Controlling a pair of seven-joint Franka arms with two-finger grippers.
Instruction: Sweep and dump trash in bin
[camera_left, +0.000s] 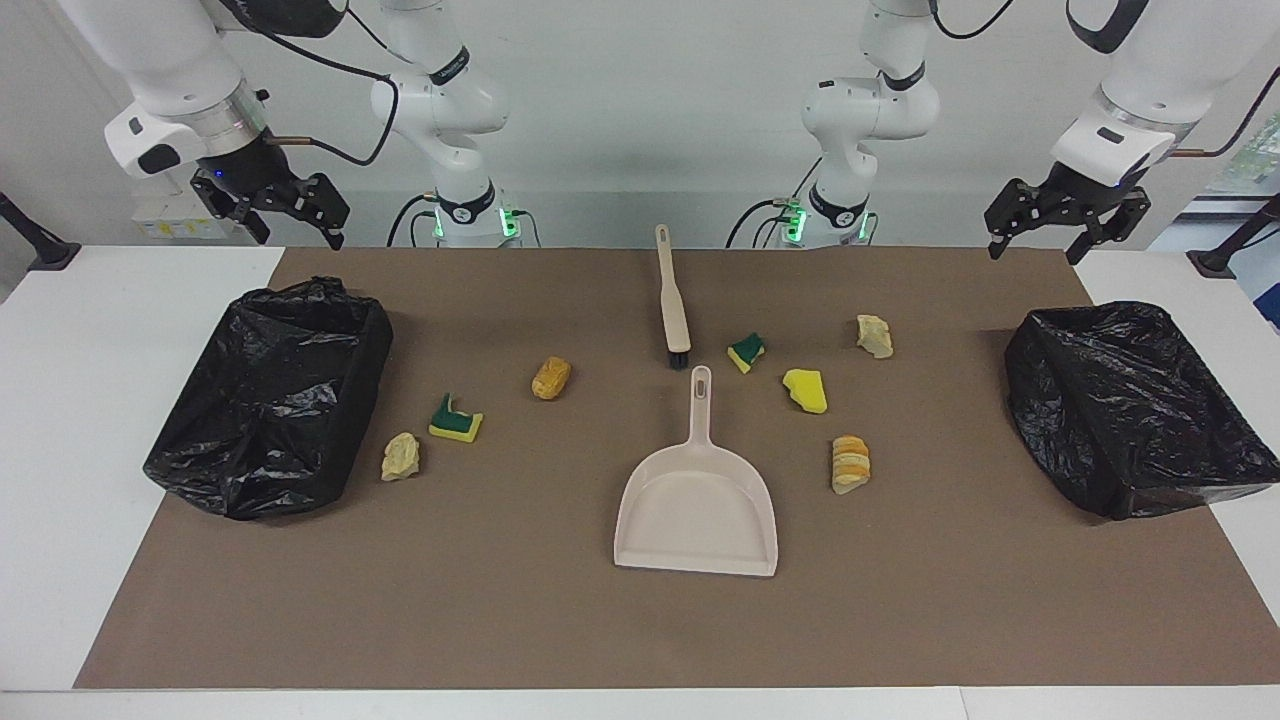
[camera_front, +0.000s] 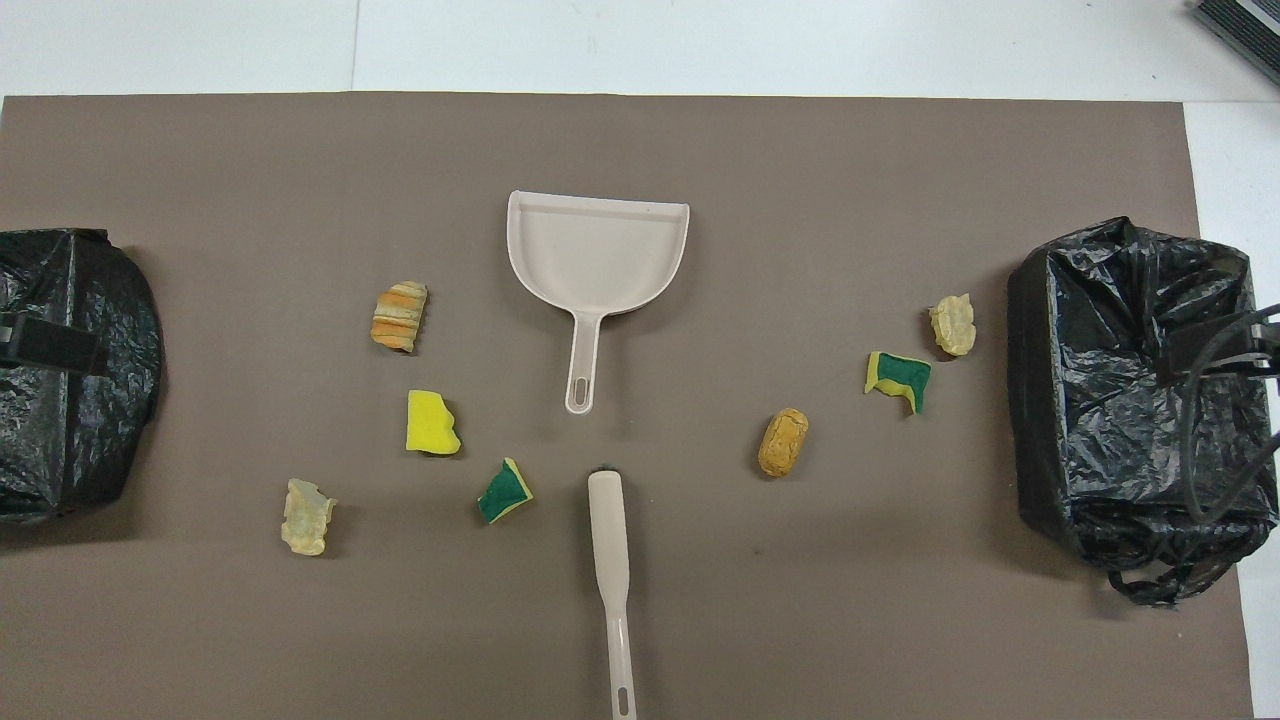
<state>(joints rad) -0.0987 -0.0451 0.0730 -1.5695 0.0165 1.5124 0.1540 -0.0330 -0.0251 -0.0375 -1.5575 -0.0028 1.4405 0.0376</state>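
I have not started sweeping: all 7 pieces of trash (camera_left: 805, 390) lie scattered on the desk (camera_left: 500, 620) around the brush (camera_left: 673, 300) and dustpan (camera_left: 697, 510). My left gripper (camera_left: 1065, 215) and right gripper (camera_left: 275, 205) hang open, empty, above the bins. Next, I judge, 1 gripper must take the brush handle.

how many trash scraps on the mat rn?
7. Four toward the left arm's end: sponge bit, foam wedge, lump, striped chunk. Three toward the right arm's: chunk, sponge, lump.
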